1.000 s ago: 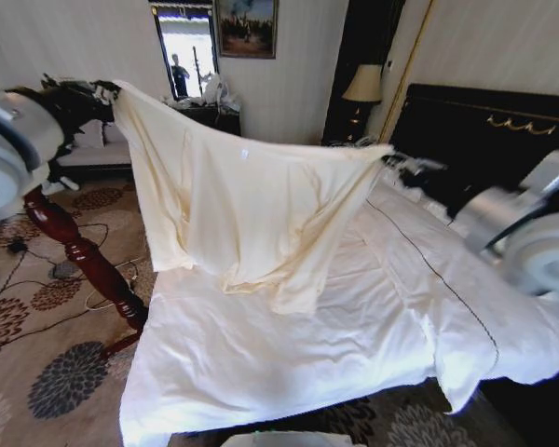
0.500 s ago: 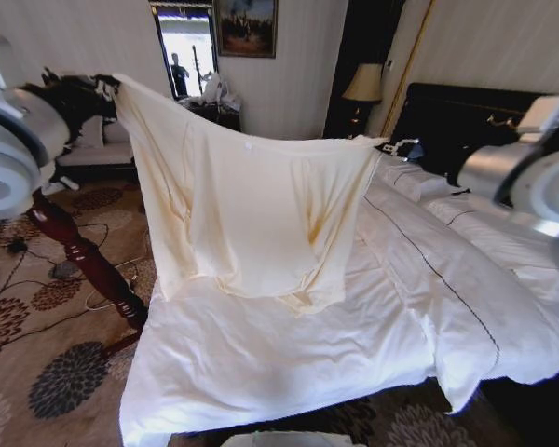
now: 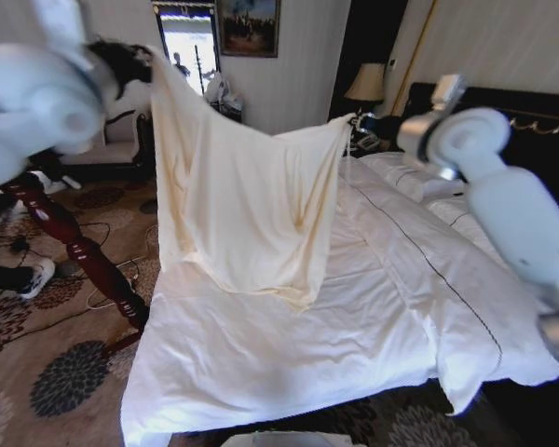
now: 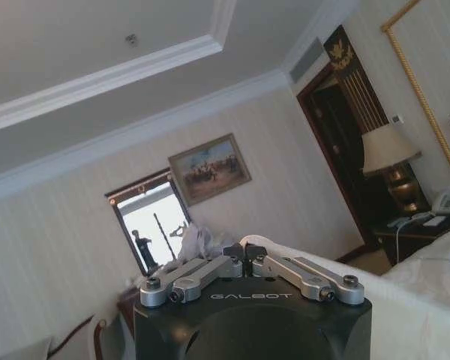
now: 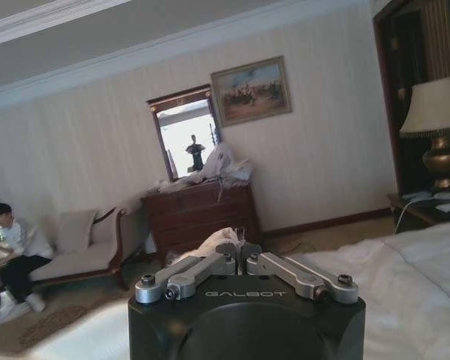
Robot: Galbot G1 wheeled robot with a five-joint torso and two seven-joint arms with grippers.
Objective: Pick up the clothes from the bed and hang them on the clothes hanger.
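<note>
The left arm point(image 3: 47, 93) is blurred, and the clothes point(image 3: 252, 205) hide the bed point(image 3: 289, 345) behind them.

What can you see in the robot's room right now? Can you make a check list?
Surface: bed, white sheets, garment's hem just above it.
Job's things: cream clothes held spread in the air.
Clutter: nothing seen on the bed.
Grippers: left gripper and right gripper each shut on a top corner of the fabric.
Cables: thin cords on the carpet.
Surroundings: wooden pole, lamp, mirror, painting.
</note>
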